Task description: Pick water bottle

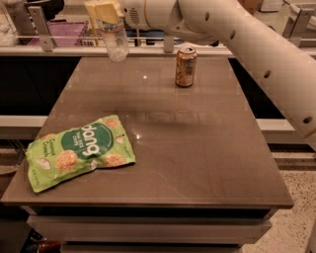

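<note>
The water bottle (pixel 115 43) is clear and ribbed, and hangs above the far left corner of the table in the camera view. My gripper (pixel 104 11), with pale yellow fingers, is shut around the bottle's upper part, so the cap is hidden. The bottle's base is off the table top. My white arm reaches in from the right across the top of the view.
A gold-brown drink can (pixel 185 66) stands upright at the far middle of the brown table (pixel 207 158). A green snack bag (pixel 79 150) lies flat at the near left. A rail and purple bins run behind the table's far edge.
</note>
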Robot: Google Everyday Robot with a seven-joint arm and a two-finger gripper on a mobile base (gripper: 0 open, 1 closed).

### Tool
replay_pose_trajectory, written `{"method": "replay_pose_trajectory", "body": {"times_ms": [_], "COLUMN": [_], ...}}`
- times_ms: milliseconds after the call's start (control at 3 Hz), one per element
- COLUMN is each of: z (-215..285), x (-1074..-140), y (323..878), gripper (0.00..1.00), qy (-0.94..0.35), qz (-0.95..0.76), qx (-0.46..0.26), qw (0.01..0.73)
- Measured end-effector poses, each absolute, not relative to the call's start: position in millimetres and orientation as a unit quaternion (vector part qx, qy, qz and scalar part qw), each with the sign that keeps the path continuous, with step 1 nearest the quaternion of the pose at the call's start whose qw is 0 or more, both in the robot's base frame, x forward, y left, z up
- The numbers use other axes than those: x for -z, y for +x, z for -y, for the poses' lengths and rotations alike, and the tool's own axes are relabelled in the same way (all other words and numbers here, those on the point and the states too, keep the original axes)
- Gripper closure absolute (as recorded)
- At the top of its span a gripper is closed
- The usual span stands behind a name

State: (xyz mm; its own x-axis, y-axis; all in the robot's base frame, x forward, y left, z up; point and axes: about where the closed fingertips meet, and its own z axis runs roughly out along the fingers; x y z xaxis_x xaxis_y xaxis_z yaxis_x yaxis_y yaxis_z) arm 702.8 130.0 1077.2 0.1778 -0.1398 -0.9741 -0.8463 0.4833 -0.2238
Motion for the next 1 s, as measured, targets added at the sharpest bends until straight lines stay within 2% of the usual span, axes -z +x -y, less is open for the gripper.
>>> {"method": "replay_pose_trajectory", "body": {"times_ms": [1000], "z": [-128.8], "x": [-1125.6], "y": [683.8], "gripper": [1.0], "qy": [-0.448], "qz": [-0.546], "qx": [-0.244], "qw": [0.665]}}
